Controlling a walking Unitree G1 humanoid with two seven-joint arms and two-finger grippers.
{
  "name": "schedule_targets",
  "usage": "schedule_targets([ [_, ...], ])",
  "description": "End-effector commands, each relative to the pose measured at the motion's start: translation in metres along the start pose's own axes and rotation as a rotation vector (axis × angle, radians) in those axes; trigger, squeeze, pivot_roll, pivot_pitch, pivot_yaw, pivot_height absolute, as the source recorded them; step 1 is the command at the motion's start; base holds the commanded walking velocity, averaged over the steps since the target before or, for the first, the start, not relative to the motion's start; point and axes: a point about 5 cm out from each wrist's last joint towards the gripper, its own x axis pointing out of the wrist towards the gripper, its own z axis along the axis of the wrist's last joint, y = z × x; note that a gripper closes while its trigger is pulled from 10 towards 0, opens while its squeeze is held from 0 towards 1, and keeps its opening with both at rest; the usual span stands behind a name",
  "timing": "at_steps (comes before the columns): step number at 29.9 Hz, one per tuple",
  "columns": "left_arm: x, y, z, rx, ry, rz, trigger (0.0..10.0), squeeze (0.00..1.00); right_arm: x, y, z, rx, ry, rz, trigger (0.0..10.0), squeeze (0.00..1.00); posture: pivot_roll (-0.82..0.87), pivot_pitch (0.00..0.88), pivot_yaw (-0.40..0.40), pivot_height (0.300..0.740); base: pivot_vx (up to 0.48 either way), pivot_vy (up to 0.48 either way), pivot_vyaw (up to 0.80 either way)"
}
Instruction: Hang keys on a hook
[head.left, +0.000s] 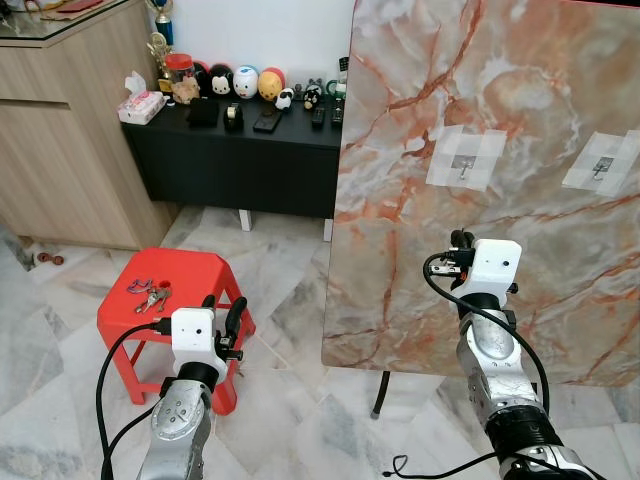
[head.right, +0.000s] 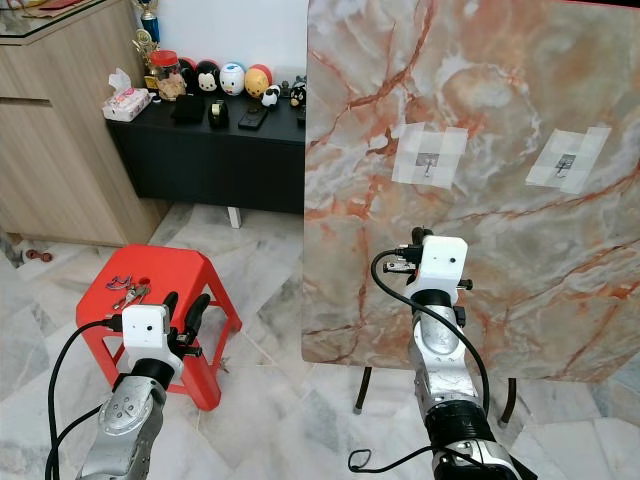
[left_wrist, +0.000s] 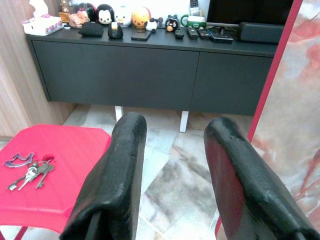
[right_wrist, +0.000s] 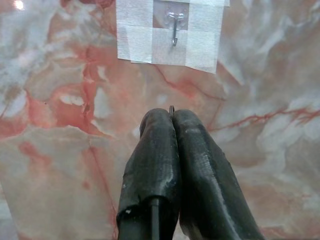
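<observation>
A bunch of keys (head.left: 148, 295) with a purple clip lies on the left part of a red plastic stool (head.left: 205, 275); the left wrist view has the keys (left_wrist: 30, 172) low beside the fingers. My left gripper (head.left: 222, 308) hovers open over the stool's right front, to the right of the keys. An upright marble board (head.left: 520, 90) carries two small hooks (head.left: 463, 165) (head.left: 601, 168), each under white tape. My right gripper (head.left: 460, 240) is shut, raised close to the board below the left hook (right_wrist: 174, 27). A thin dark sliver shows at its tips; what it is I cannot tell.
A black sideboard (head.left: 250, 165) with toys, a tissue box and remotes stands behind the stool. A wooden cabinet (head.left: 60, 130) is at the left. The board stands on thin dark legs (head.left: 380, 395) over the marble floor. Cables trail from both wrists.
</observation>
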Motion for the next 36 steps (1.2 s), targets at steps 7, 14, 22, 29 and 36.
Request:
schedule_targets([
  [7, -0.002, 0.001, -0.006, -0.013, 0.025, -0.002, 10.0, 0.00, 0.001, -0.006, 0.001, 0.015, -0.005, -0.029, 10.0, 0.00, 0.13, 0.004, -0.068, 0.740, 0.000, 0.000, 0.00],
  [14, -0.034, 0.025, -0.050, 0.017, 0.219, 0.073, 10.0, 0.00, 0.001, -0.006, 0.001, 0.016, -0.010, -0.034, 10.0, 0.00, 0.14, 0.000, -0.062, 0.740, 0.000, 0.000, 0.00],
  [22, -0.077, 0.059, -0.084, 0.046, 0.414, 0.181, 10.0, 0.00, 0.001, -0.006, 0.000, 0.018, -0.008, -0.037, 10.0, 0.00, 0.14, 0.000, -0.061, 0.740, 0.090, 0.000, 0.00],
  [29, -0.094, 0.060, -0.097, 0.060, 0.476, 0.198, 10.0, 0.00, 0.002, -0.006, 0.001, 0.018, -0.007, -0.045, 10.0, 0.00, 0.15, 0.005, -0.074, 0.740, 0.308, 0.000, 0.00],
  [36, -0.078, 0.050, -0.091, 0.047, 0.427, 0.176, 10.0, 0.00, 0.003, -0.007, 0.002, 0.017, -0.009, -0.060, 10.0, 0.00, 0.14, 0.021, -0.074, 0.740, 0.349, 0.000, 0.00],
])
